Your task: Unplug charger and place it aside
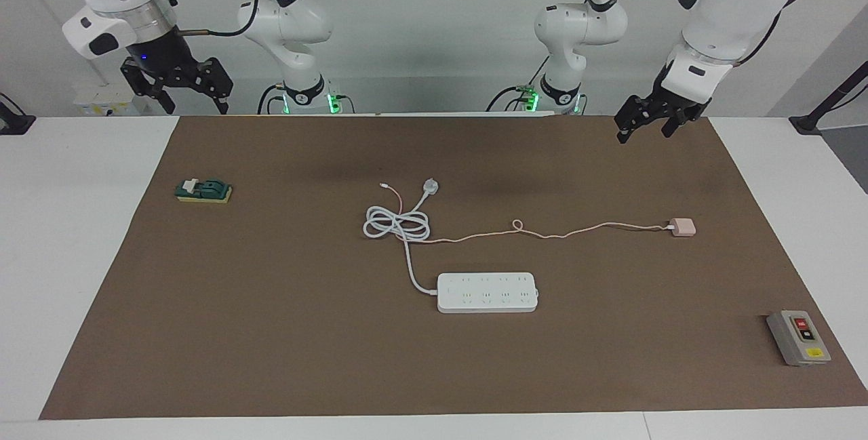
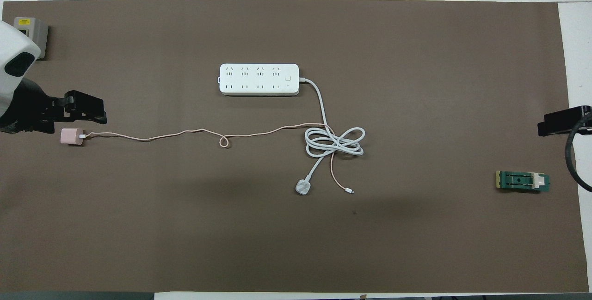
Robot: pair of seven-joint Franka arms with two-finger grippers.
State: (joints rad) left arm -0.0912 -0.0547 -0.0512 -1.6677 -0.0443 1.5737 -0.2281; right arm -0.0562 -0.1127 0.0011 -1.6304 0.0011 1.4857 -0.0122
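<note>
Toward the left arm's end of the bench (image 1: 81, 236) lies the charger (image 1: 683, 227), a small pale pink cube trailing a thin pink cable, unplugged. Left claw (image 1: 647, 125) hangs open and empty above the bench near the charger; right claw (image 1: 178, 91) is raised, its opening unclear.

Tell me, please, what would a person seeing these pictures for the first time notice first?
Probably the white power strip near the middle of the brown mat, with its white cord coiled nearer to the robots. Next, the thin pink cable running from that coil to the small pink charger, which lies unplugged toward the left arm's end of the table. Both arms are raised: the left pincer open over the mat near the charger, the right pincer up off the mat.
</note>
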